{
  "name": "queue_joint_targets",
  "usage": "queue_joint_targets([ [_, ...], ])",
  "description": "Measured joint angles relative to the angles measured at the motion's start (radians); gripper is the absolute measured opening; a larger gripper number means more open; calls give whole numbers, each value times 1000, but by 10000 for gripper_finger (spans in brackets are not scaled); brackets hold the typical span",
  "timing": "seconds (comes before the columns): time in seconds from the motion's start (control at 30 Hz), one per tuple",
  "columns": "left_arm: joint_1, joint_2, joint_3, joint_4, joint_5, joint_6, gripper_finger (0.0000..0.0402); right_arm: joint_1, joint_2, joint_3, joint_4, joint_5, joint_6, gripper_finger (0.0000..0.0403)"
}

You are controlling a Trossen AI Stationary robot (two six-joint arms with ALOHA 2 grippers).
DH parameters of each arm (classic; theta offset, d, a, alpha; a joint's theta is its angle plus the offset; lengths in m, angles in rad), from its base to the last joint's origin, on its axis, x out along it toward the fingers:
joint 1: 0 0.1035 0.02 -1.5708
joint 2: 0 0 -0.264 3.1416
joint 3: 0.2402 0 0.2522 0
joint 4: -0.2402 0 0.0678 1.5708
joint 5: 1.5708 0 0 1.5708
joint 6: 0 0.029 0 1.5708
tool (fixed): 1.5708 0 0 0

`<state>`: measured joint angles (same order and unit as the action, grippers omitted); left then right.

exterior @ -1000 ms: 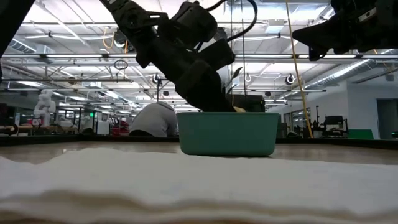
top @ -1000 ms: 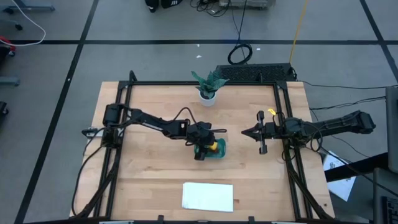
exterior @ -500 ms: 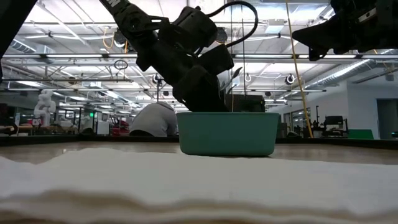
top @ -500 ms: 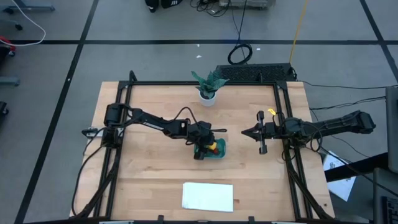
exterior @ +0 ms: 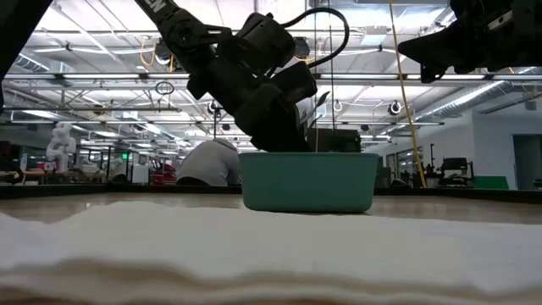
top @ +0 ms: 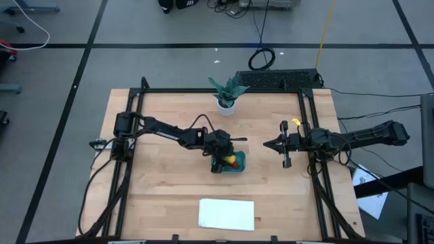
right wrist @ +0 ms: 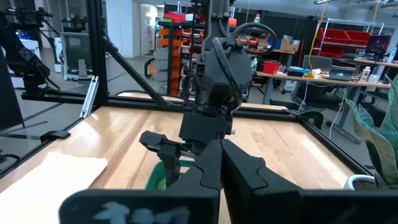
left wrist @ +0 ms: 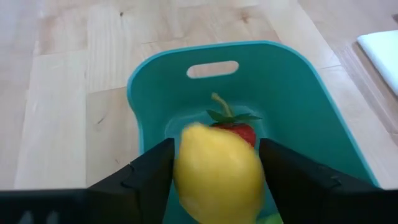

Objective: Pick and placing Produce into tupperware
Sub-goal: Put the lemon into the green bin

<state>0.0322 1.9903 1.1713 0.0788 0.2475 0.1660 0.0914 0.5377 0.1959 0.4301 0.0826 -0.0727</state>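
The tupperware (top: 234, 169) is a teal-blue rectangular tub with rounded corners, low walls and a slot handle in one end wall, standing upright on the wooden table just right of centre, at 12 o'clock from the white sheet. The yellow lemon-like piece (left wrist: 219, 171) sits over the tub's interior between the two dark fingers of the left gripper (left wrist: 214, 168), with the smaller red piece (left wrist: 239, 129), green-leafed and stemmed, lying on the tub floor just beyond it. A sliver of the green piece (left wrist: 267, 219) shows at the lemon's lower edge inside the tub.

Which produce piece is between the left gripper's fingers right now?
The yellow lemon: it sits between the left gripper fingers over the teal tub. The red strawberry lies loose on the tub floor beyond it.
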Motion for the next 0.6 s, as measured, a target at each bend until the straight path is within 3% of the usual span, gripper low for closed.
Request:
queue_joint_targets([
  [0.23, 0, 0, 0, 0, 18, 8, 283, 0, 0, 0, 0, 0, 0, 0],
  [0.6, 0, -38, 0, -4, -33, 62, 289, 0, 0, 0, 8, 0, 0, 0],
])
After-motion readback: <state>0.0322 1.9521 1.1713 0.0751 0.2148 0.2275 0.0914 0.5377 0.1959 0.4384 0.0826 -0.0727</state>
